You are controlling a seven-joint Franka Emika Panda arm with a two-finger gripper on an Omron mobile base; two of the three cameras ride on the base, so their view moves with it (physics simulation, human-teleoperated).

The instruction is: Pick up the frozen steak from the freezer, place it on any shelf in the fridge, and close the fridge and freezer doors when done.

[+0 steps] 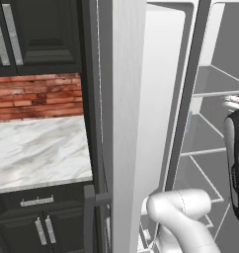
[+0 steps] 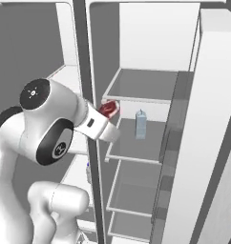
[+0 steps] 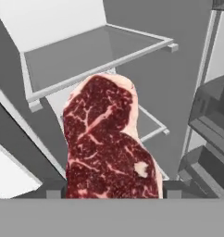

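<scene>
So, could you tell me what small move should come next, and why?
Probably ease the steak forward over the shelf beside the carton, then lower it: the pincer holds it at the fridge opening, not yet resting on anything.

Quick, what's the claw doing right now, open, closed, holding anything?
Claw: closed on the steak, held up in front of the fridge shelves.

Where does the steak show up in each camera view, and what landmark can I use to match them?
Left base view: steak at the right edge, a red-and-white sliver above the dark wrist.
Right base view: steak centre-left, at the gripper, by the fridge's front edge.
Hand view: steak fills the centre.
Shared landmark: the upper fridge shelf.
</scene>
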